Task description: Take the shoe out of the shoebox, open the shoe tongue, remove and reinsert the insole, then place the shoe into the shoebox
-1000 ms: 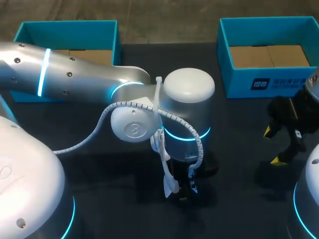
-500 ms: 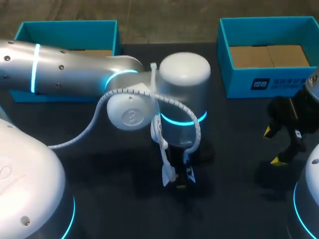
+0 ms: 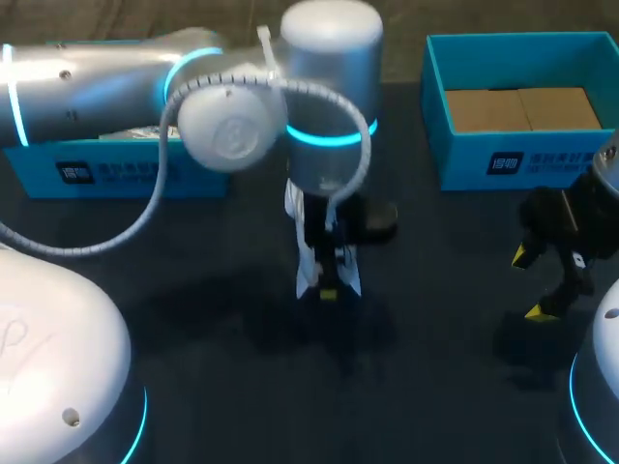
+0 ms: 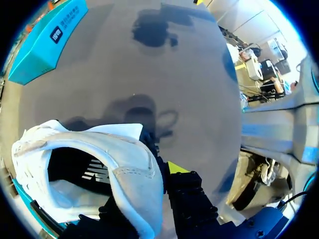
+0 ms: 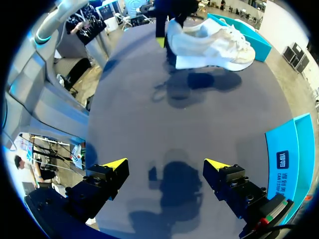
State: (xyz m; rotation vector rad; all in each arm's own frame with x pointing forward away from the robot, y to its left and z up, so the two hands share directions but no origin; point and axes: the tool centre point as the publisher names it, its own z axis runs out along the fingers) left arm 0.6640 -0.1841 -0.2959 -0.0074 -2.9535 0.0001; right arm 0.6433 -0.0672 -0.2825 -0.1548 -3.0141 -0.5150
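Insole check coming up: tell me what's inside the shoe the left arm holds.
Inside the white shoe: dark lining with a pale mark, a pale surface beneath. The upper hides the toe end; the left tool, clamped on the heel, covers that part.

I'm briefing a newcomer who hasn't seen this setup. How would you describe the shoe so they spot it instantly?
Start at the dark table, between the left shoebox and right shoebox, where the left arm comes in. The shoe hangs from that arm's end effector, clear of the tabletop. It is a white laced sneaker, unlike the blue boxes.
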